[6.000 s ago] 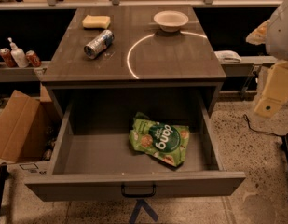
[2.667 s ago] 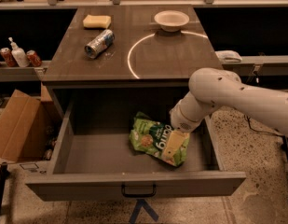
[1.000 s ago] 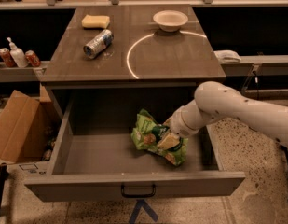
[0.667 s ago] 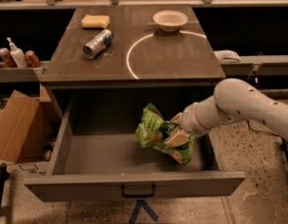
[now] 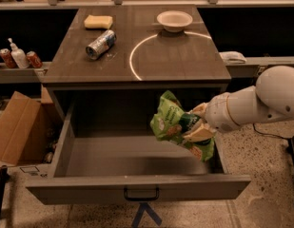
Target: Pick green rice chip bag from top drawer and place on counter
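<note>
The green rice chip bag (image 5: pixel 172 120) hangs crumpled in the air above the right side of the open top drawer (image 5: pixel 137 189). My gripper (image 5: pixel 198 126) is shut on the bag's right part, its tan fingers (image 5: pixel 200 133) pinching it. My white arm reaches in from the right. The drawer floor under the bag is bare. The counter (image 5: pixel 180 56) with its white arc lies behind the drawer, higher in the view than the bag.
On the counter lie a silver can (image 5: pixel 100 44), a yellow sponge (image 5: pixel 98 22) and a white bowl (image 5: pixel 174 20). A brown cardboard box (image 5: pixel 15 127) stands on the floor to the left. Bottles and cans (image 5: pixel 15 58) sit on a low ledge at far left.
My gripper closed on the bag in the drawer and has lifted it up off the drawer floor. The bag now hangs above the drawer's right side.
</note>
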`<act>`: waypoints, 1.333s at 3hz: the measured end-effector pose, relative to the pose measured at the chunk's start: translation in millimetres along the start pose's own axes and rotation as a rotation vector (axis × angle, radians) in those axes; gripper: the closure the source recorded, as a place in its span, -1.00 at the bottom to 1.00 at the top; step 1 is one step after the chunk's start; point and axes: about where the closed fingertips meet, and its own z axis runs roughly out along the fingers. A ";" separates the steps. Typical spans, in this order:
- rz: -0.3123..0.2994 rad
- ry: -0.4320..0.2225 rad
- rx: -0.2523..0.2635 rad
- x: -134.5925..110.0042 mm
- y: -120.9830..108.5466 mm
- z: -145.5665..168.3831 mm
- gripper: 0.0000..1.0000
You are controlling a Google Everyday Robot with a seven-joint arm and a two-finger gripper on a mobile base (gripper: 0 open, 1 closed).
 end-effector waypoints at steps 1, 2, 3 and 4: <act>0.000 0.000 0.000 0.0 0.0 0.0 1.00; -0.049 -0.011 0.053 -25.0 -12.7 -26.0 1.00; -0.119 -0.028 0.145 -61.9 -34.8 -69.0 1.00; -0.164 -0.023 0.238 -94.6 -66.0 -101.9 1.00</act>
